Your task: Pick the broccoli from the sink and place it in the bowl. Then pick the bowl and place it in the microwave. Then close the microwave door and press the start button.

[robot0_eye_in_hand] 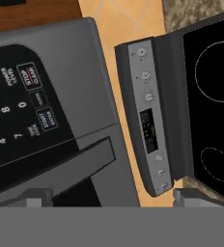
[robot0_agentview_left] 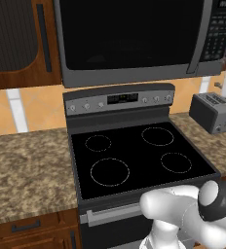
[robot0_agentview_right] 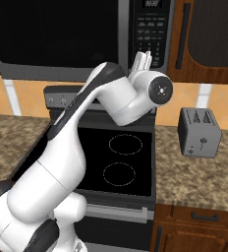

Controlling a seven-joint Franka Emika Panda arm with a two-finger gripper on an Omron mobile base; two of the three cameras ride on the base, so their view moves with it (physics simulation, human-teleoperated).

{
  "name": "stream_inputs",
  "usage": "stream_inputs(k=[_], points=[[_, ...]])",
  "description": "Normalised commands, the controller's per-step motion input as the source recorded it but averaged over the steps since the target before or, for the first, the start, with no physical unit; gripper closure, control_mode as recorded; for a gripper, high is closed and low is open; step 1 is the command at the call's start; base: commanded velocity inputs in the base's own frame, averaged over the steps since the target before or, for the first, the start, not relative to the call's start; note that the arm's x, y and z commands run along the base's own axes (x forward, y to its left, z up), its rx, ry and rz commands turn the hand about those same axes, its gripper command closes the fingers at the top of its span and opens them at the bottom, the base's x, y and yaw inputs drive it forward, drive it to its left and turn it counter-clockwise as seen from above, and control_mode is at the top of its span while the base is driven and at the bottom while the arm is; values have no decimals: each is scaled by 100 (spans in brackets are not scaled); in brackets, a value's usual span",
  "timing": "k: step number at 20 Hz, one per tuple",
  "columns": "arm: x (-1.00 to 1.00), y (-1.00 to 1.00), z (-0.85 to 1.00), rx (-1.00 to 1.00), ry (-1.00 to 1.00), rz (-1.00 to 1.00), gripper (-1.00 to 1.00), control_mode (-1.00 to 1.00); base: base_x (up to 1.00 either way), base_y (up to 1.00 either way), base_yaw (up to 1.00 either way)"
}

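Task thing in hand, judging by the pose: the microwave [robot0_agentview_left: 134, 39], fixed over the stove [robot0_agentview_left: 134, 151], left of the toaster [robot0_agentview_left: 215, 113]. Microwave door [robot0_agentview_left: 129, 34] apparently shut flush with the frame in both base views; no gap seen.

Handling, as a judgement:
- Rigid box, bolted in place; no lifting, no grasp needed.
- Keypad [robot0_agentview_right: 153, 29] on the right column: flat, hard, smooth panel; likely needs only a light, short push.
- Best contact with one fingertip, square to the panel, centred on the start button; a glancing touch would probably slide off or hit a neighbouring key.
- Two outlined keys in the hand view, low on the pad; labels too blurred to tell which one is start.

Pincer:
- Gripper [robot0_agentview_right: 141, 60] raised just in front of the keypad's lower part, pointing at it.
- Jaws spread wide, fingertips [robot0_eye_in_hand: 39, 198] far apart at the bottom of the hand view.
- Nothing between them, nothing pinched.
- Contact with the panel: cannot tell; close, apparently just short of touching.
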Motion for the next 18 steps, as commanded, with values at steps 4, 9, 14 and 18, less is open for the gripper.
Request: stream_inputs(k=[4,9,14,18], points=[[46,0,0,0,0,0,-100,-100,0,0,0],[43,0,-3,0,0,0,-100,-100,0,0,0],[42,0,-9,0,1,0,-100,-100,0,0,0],[33,-7,-18,0,1,1,-100,-100,0,0,0]])
